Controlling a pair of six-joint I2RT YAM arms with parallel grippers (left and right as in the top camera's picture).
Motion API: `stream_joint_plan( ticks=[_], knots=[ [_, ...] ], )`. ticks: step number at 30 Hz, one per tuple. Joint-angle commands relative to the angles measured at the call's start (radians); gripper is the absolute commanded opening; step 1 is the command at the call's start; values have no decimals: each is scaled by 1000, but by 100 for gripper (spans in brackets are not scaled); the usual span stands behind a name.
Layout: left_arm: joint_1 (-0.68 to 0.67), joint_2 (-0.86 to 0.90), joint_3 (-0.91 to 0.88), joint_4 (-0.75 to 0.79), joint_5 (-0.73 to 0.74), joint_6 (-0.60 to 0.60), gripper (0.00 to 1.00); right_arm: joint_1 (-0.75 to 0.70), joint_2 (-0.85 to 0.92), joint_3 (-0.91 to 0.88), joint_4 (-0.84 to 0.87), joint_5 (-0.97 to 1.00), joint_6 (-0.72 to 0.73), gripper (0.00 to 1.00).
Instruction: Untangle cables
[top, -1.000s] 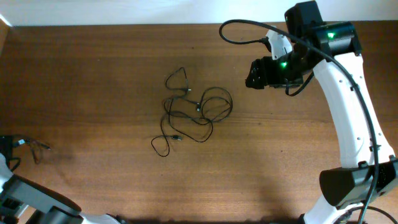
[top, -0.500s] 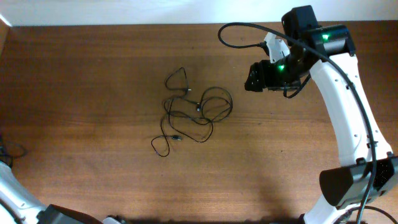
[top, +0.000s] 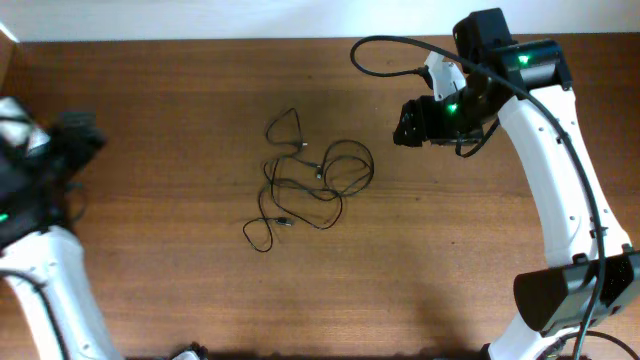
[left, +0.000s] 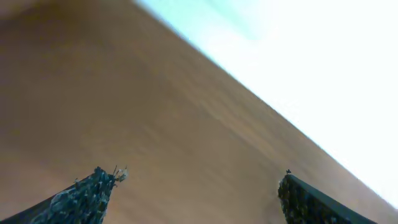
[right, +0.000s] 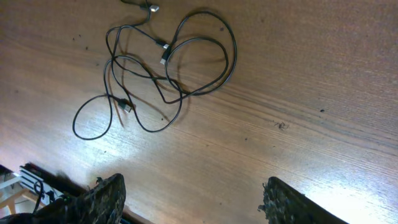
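Right hand (right: 193, 196) hovers empty, fingers spread wide, off to the right of the thin black cables with small plug ends (top: 318, 172). My left hand (left: 196, 183), also wide open, is well to their left. They lie in crossed loops on the brown wooden table (top: 450, 260), neither hand touching them, so I judge more untangling is still to do.

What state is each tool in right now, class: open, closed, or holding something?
Left tool: open, holding nothing.
Right tool: open, holding nothing, clear of the cables.
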Motion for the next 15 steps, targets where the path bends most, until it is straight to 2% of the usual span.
stream_joint_plan(
  ticks=[1, 3, 7, 8, 11, 13, 15],
  knots=[
    [-264, -9, -3, -6, 2, 159, 91, -1, -4, -7, 4, 8, 1, 72],
    [-475, 30, -3, -6, -79, 168, 95, -23, -4, -7, 4, 7, 2, 72],
    [-671, 108, -3, -43, -93, 259, 93, -123, -4, -7, -4, -52, 0, 73],
    [-723, 130, -3, -71, -152, 265, 92, -152, -4, -7, -8, -64, 0, 73],
    [-789, 166, -3, -161, -249, 256, 91, -193, -4, -7, -18, -74, 0, 73],
    [-792, 194, -3, -257, -322, 138, 89, -196, -4, -7, -20, -74, -7, 72],
    [-792, 223, -3, -322, -323, 82, 84, -196, -4, -7, -18, -74, -7, 73]
  ],
)
